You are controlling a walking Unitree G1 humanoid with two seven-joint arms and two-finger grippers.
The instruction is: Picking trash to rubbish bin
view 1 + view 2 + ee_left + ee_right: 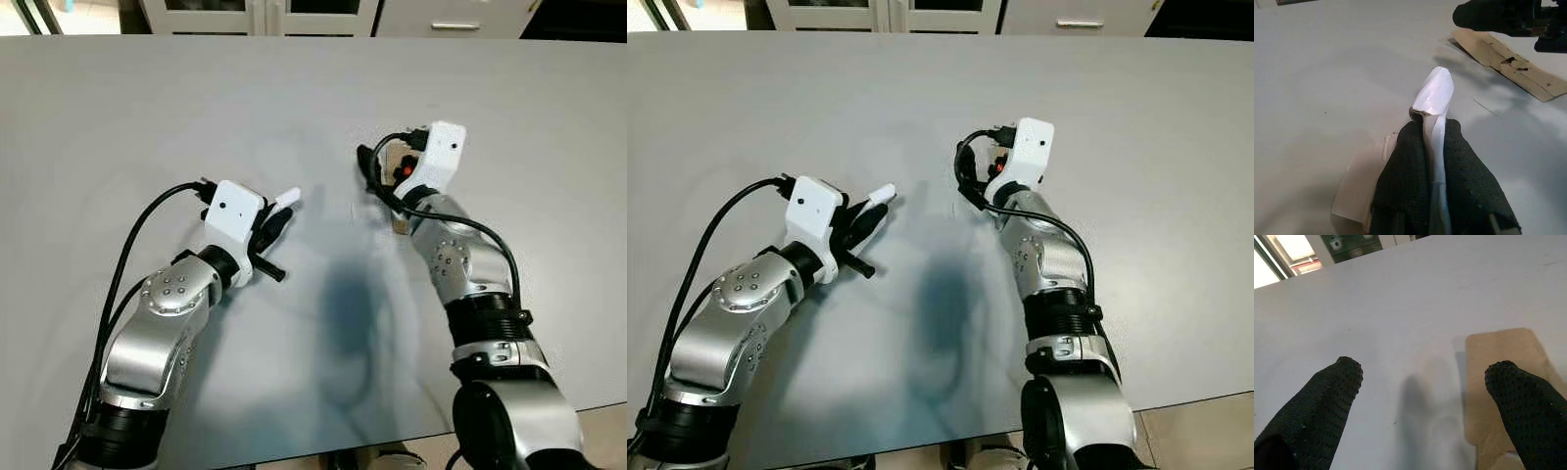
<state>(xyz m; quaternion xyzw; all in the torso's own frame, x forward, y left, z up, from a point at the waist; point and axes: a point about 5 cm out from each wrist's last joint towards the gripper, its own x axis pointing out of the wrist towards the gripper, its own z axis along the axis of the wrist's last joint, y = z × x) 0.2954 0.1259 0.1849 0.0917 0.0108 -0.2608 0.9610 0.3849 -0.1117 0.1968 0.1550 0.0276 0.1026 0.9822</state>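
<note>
Grey table, left gripper pinching white paper scrap (right gripper spread over brown cardboard).

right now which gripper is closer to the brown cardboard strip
Right. The right gripper hovers open just over the cardboard strip; the left gripper, shut on a white paper scrap, sits off to its side.

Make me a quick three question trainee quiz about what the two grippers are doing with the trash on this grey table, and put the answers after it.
1. True or false: the left gripper holds a white paper scrap.
2. The right gripper's fingers are: A) clamped on the cardboard, B) spread open over it, C) resting on the paper.
3. What flat brown item lies on the table?

Key: 1 true. 2 B. 3 the torn cardboard strip.
</note>
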